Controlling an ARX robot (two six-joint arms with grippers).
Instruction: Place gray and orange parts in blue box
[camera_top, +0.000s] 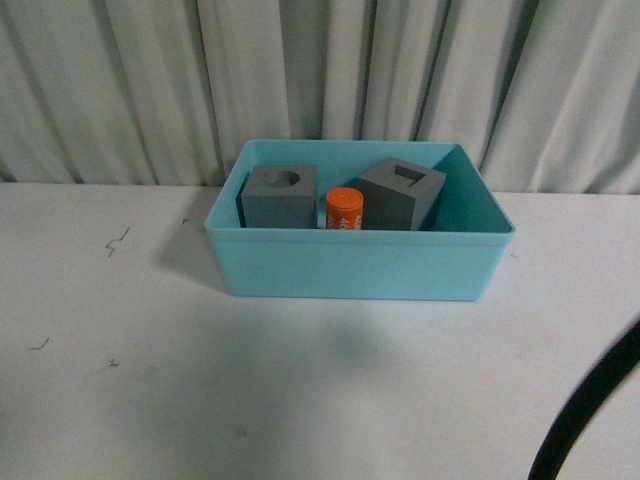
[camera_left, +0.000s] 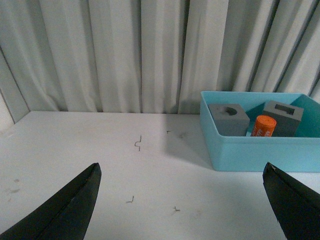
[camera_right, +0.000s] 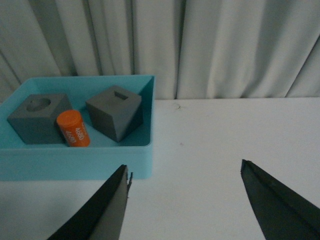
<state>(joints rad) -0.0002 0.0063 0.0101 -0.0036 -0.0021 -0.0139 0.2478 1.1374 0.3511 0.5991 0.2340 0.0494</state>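
The blue box (camera_top: 350, 265) stands on the white table at the middle back. Inside it are the gray cube with a round recess (camera_top: 279, 196) on the left, the orange cylinder (camera_top: 343, 209) in the middle, and the gray cube with a square recess (camera_top: 402, 193), tilted, on the right. All three also show in the left wrist view (camera_left: 228, 119) and the right wrist view (camera_right: 73, 128). My left gripper (camera_left: 181, 171) is open and empty, over bare table left of the box. My right gripper (camera_right: 184, 170) is open and empty, well in front of the box.
A pleated white curtain (camera_top: 320, 80) hangs behind the table. A black cable (camera_top: 590, 405) crosses the front right corner. Small dark marks (camera_top: 118, 240) lie on the table to the left of the box.
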